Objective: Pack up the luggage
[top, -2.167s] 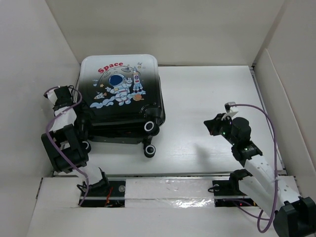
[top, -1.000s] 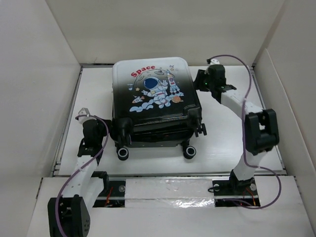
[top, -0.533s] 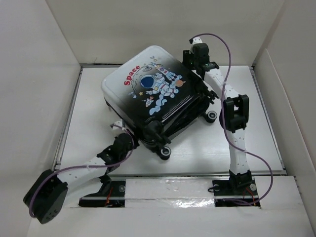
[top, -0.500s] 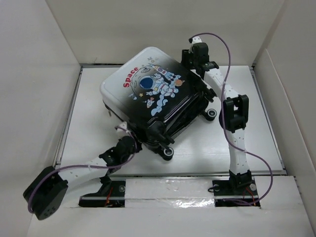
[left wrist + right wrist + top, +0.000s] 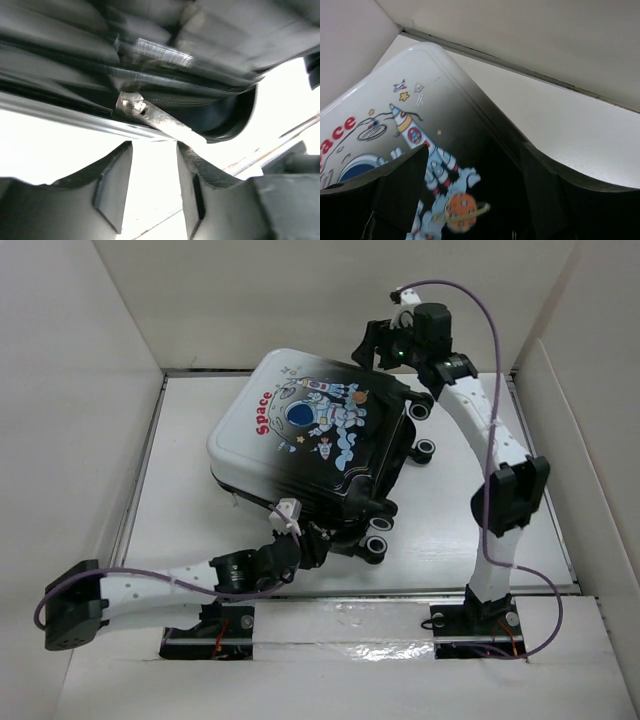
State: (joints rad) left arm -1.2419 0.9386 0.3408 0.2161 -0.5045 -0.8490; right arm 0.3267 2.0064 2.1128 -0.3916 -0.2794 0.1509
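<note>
Both pairs apart — left fingers (image 5: 112, 185) just before luggage (image 5: 150, 50) edge; right fingers (image 5: 395, 190) over its corner

Luggage (image 5: 310, 455), perhaps tilted, on white table (image 5: 175, 480)

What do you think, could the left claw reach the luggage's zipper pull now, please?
Probably yes: the open left claw sits just short of the zipper pull on the luggage, nothing between them.
</note>
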